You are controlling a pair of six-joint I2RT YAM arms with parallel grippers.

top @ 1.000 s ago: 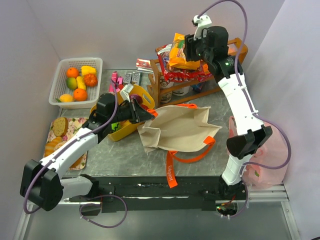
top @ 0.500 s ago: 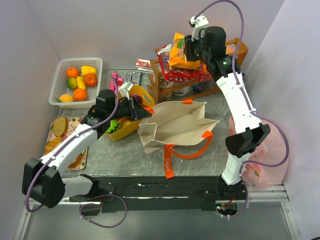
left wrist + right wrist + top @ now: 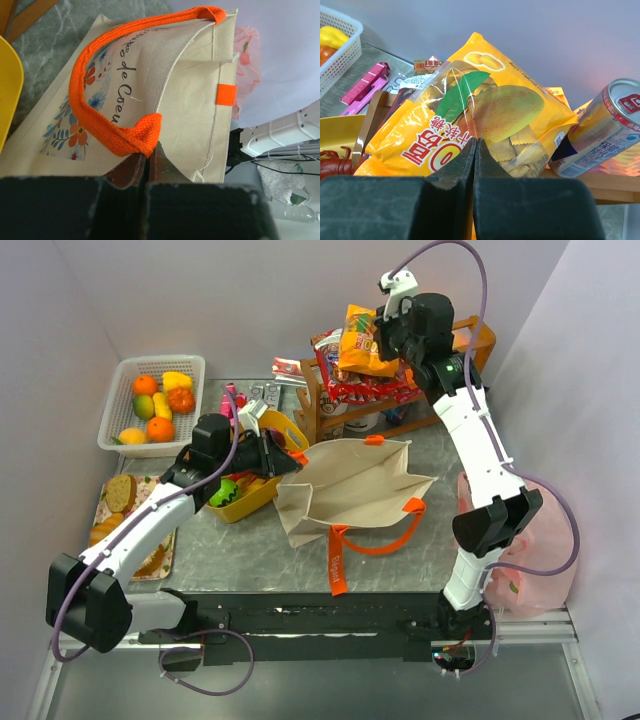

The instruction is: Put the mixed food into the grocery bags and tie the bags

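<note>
**A:** There it goes! The right hand (image 3: 475, 143) has snapped shut. A second ago its jaws stood apart around the orange crisp bag (image 3: 485, 112), and now they meet with the film pinched between them.

**B:** The bag hasn't left its perch, though. It's up on the wooden rack (image 3: 410, 405) at the back of the table (image 3: 230, 540), leaning over the red snack packets (image 3: 362, 392), with the silver-red can (image 3: 600, 130) just beside it.

**A:** And the left hand (image 3: 150, 150)?

**B:** No change in its grip. It's clamped tight on the orange handle (image 3: 87, 95) of the cream canvas tote (image 3: 190, 125). It has tugged the tote a touch towards the yellow tub (image 3: 245, 502), and one lip of the mouth looks lifted.

**A:** So the pick is made and the tote is held ready. I'd say the lift comes next, then a carry down to that opening.

**B:** Early days, mind. The fruit (image 3: 160, 405) sits in the white mesh basket (image 3: 125, 390), well apart on the left. The pink plastic bag (image 3: 530, 560) slumps by the right arm's base. Nothing is bagged and nothing is tied, and that glossy film could slip out of so thin a pinch.
</note>
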